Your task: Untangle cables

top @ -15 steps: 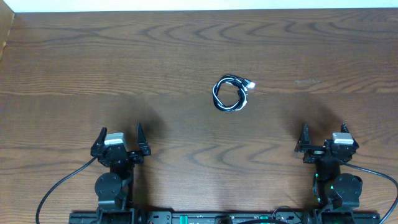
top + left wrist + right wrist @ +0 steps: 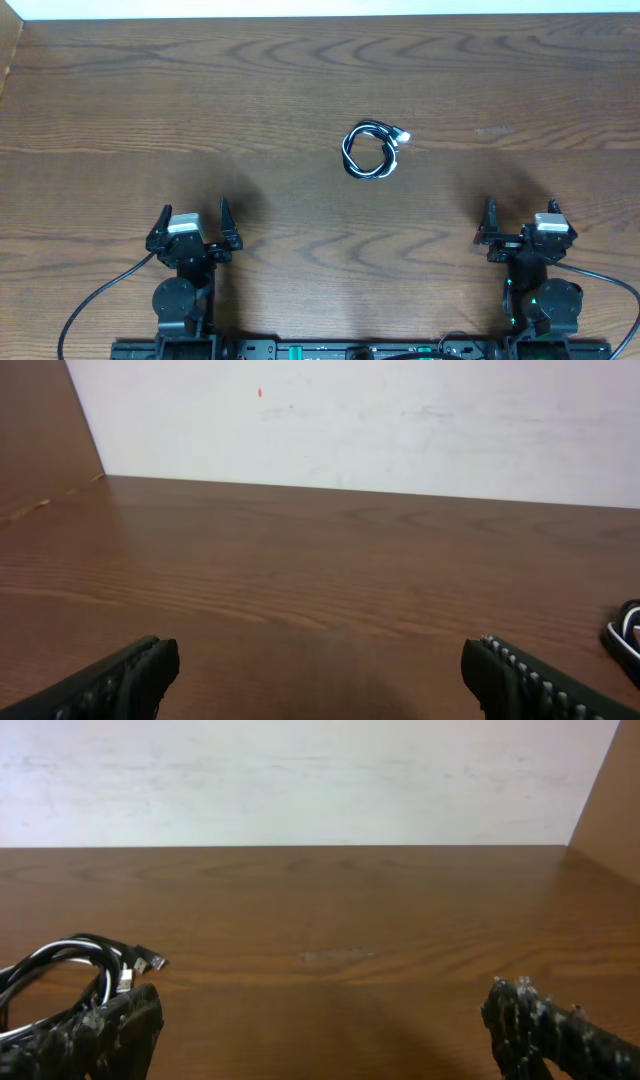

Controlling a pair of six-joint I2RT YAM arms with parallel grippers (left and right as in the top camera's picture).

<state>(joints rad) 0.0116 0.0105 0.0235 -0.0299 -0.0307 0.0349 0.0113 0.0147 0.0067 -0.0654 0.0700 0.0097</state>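
Cables [image 2: 371, 151] lie coiled, seemingly tangled, ahead of the left gripper [image 2: 193, 215] and right gripper [image 2: 521, 212], nearer the right; both jaws spread wide.

No legible text, label, brand or number in any view: none on the wooden table [image 2: 150, 100], the white wall [image 2: 400, 420] or the cables [image 2: 369, 152]. The red speck [image 2: 260, 392] on the wall is unreadable.
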